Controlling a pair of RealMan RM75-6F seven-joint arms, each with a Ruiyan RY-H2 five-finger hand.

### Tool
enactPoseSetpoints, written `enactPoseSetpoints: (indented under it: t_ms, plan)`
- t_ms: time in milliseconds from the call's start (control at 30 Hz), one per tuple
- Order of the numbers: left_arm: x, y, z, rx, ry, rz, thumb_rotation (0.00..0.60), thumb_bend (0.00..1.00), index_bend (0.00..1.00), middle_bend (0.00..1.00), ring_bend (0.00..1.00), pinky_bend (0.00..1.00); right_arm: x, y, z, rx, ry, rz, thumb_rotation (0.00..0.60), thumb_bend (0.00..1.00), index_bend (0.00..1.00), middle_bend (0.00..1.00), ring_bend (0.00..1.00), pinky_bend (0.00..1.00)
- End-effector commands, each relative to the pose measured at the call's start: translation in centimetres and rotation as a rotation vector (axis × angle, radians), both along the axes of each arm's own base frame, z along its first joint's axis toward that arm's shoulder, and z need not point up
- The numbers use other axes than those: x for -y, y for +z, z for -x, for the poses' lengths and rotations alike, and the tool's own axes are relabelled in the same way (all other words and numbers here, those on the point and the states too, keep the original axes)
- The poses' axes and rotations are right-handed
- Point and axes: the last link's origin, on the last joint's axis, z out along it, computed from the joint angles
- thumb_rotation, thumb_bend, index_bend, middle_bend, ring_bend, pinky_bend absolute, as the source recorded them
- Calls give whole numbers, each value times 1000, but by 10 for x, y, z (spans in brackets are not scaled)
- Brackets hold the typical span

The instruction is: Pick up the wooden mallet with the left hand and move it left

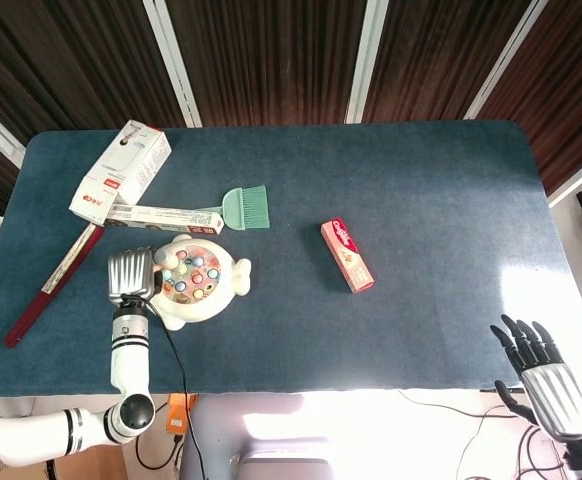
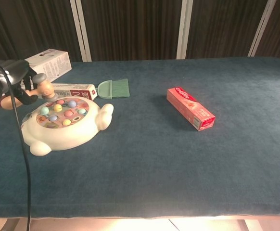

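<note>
Our left hand [image 2: 12, 82] grips the small wooden mallet [image 2: 40, 89] above the white whack-a-mole toy [image 2: 65, 126]; we should keep the hold firm and carry it left, clear of the white carton [image 2: 48, 63].

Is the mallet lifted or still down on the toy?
Lifted. In the chest view the left hand holds the wooden mallet with its head clear above the white toy.

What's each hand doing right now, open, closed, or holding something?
Left hand: holding the wooden mallet above the edge of the white toy.
Right hand: open, holding nothing, fingers apart, off the table's near right corner.
</note>
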Motion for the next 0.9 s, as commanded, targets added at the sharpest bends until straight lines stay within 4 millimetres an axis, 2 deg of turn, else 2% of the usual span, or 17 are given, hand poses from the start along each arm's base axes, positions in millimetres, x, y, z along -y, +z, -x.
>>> enactPoseSetpoints:
  t_ms: [33, 200, 333, 900]
  plan:
    - [-1, -1, -8, 3, -10, 0, 600, 654, 773, 678, 497, 538, 0, 0, 0, 0, 0, 1, 600, 323, 0, 0, 0, 0]
    - [-5, -8, -18, -49, -39, 9, 600, 651, 773, 678, 497, 538, 0, 2, 1, 4, -5, 5, 600, 323, 0, 0, 0, 0]
    - [-8, -16, -16, -62, -20, 8, 600, 648, 773, 678, 497, 538, -1, 4, 2, 8, -7, 12, 600, 323, 0, 0, 0, 0]
    - [-11, -23, -10, -89, 9, 28, 600, 646, 773, 678, 497, 538, -2, 6, 2, 9, -6, 19, 600, 323, 0, 0, 0, 0]
